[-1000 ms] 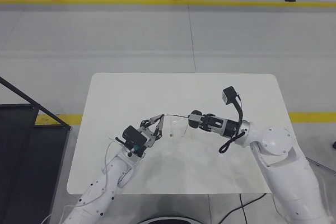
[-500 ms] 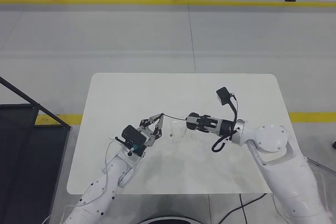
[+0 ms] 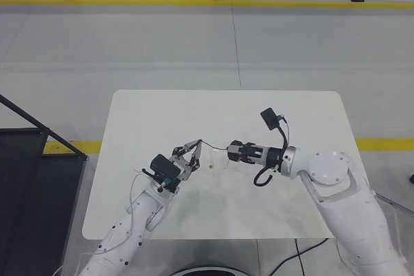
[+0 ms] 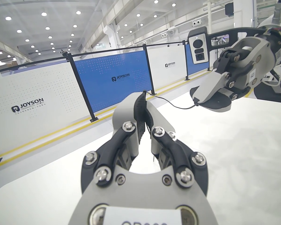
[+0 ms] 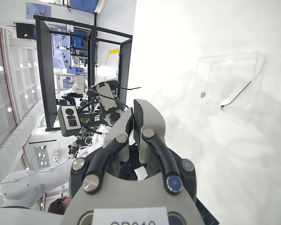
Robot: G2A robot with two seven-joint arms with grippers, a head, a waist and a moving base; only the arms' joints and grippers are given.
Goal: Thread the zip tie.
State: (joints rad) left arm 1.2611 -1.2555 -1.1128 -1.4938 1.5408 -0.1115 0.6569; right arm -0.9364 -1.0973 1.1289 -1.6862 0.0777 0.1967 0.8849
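I have the white surface (image 3: pixel 297 200) under both arms. Both hands are held above it near its middle, with their tips pointing at each other.

My left hand (image 4: pixel 144 101) is closed tight, and its ribbed black pads are pressed on the black zip tie (image 4: pixel 175 106). A thin stretch of the tie leaves the fingertips, and a short length hangs down behind the pads.

My right hand (image 5: pixel 134 110) is closed just as far, fingers pressed together with no gap I can see. From the left wrist camera, its tips pinch the far end of the same tie. So the tie is up in the air, clear of the surface. It is strung between the two hands in a shallow, sagging curve, one end in each.

A clear plastic tray (image 5: pixel 227 61) lies flat on the surface, roughly under the gap between the hands and touching neither. Inside it rests a second zip tie (image 5: pixel 242 91), also black. It is gently bent, with one end near a corner of the tray. Beside that tie, in the tray, sits a small brownish speck (image 5: pixel 202 94), too small for me to tell what it is.
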